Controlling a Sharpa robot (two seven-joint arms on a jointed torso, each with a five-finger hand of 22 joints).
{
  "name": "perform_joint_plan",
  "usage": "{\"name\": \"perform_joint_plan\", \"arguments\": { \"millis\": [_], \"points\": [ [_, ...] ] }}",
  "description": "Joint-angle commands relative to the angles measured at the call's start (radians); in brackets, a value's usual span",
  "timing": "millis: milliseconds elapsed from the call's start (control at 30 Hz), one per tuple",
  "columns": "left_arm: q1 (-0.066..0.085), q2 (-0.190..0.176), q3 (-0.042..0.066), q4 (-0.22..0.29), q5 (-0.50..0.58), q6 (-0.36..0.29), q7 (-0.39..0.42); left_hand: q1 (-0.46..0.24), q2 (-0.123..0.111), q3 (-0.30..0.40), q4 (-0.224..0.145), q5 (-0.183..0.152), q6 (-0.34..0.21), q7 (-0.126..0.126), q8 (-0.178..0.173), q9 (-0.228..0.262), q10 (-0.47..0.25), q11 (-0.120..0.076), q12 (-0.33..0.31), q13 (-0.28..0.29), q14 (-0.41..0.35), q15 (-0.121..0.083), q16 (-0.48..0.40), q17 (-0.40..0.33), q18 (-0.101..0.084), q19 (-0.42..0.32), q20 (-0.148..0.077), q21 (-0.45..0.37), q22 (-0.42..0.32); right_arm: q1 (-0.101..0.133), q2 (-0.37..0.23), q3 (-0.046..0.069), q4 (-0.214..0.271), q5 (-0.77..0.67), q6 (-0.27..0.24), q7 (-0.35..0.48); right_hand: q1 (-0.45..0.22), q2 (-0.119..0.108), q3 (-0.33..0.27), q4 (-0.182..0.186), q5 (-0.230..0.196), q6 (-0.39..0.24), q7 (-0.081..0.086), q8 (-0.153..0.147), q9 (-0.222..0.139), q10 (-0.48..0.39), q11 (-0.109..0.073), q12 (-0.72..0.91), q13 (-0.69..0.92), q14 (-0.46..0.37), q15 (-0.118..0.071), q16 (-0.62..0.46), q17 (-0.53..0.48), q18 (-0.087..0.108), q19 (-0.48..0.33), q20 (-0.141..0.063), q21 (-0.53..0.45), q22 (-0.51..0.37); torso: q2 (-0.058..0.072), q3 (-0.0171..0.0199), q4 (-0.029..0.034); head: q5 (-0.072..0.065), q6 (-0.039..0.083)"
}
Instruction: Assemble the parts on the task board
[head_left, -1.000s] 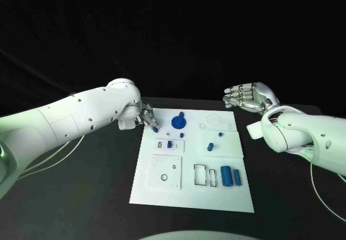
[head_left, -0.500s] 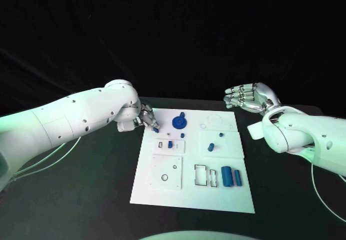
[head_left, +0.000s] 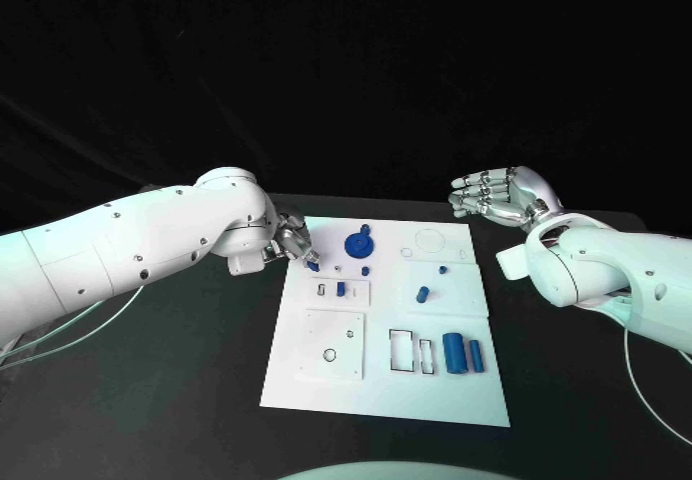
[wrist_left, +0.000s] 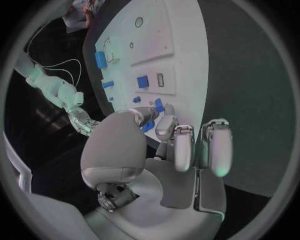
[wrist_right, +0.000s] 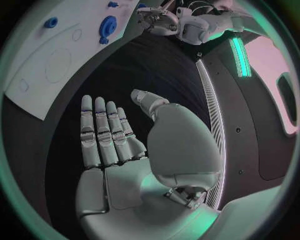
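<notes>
Parts for the assembly lie scattered over the white task board (head_left: 433, 390) in the middle of the black table (head_left: 173, 400): a round blue gear-like piece (head_left: 358, 242) near the far edge, a small blue peg (head_left: 421, 294) mid-board, and two blue cylinders lying at the near right. At the board's far left corner the left hand (head_left: 294, 240) pinches a small blue part (head_left: 313, 261) between thumb and fingertips, low over the board; whether the piece touches the surface I cannot tell. In the left wrist view the same small blue part (wrist_left: 159, 105) sits at the tips of the fingers (wrist_left: 167, 125), the others curled in toward the palm. The right hand (head_left: 493, 193) hangs well clear beyond the far right corner, fingers apart and palm bare, holding nothing. These pieces look like hard, light plastic, stiff but smooth, so probably apt to slip or twist in a metal pinch. A hold across the flat opposite sides, near the middle, should keep one square to its recess.
</notes>
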Motion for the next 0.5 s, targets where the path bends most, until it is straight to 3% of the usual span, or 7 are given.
{"name": "perform_joint_plan", "arguments": {
  "millis": [33,500],
  "points": [
    [-0.005,-0.012,0.000,0.031,-0.045,-0.042,0.023,-0.011,-0.003,0.154,-0.151,0.006,0.006,-0.006,0.007,0.080,0.006,0.000,0.006,0.002,0.102,-0.003,0.004,0.247,-0.004,0.048,-0.001,0.002,0.190,-0.002,0.000,0.000,0.001,-0.004,0.014,0.010,-0.004,0.008,-0.006,0.002,-0.001,-0.008,0.010,0.002,-0.001,-0.006,0.000,-0.002,-0.001,-0.001,0.006,-0.004,-0.001,0.011,0.002,0.005,-0.007,-0.001,0.000,-0.0008,0.0004,0.000,-0.001],
    [-0.026,-0.046,-0.001,0.113,-0.131,-0.081,0.045,-0.018,-0.010,0.154,-0.153,0.014,0.010,-0.008,0.010,0.082,0.011,-0.001,0.010,0.007,0.102,-0.004,0.005,0.248,-0.004,0.049,-0.001,0.003,0.193,-0.008,0.000,0.000,0.001,-0.003,0.016,0.011,-0.004,0.009,-0.007,0.003,-0.001,-0.008,0.010,0.002,-0.002,-0.007,0.000,-0.002,-0.001,-0.002,0.006,-0.005,-0.001,0.011,0.002,0.005,-0.007,-0.003,0.002,-0.0009,-0.0007,0.004,-0.006]
  ]
}}
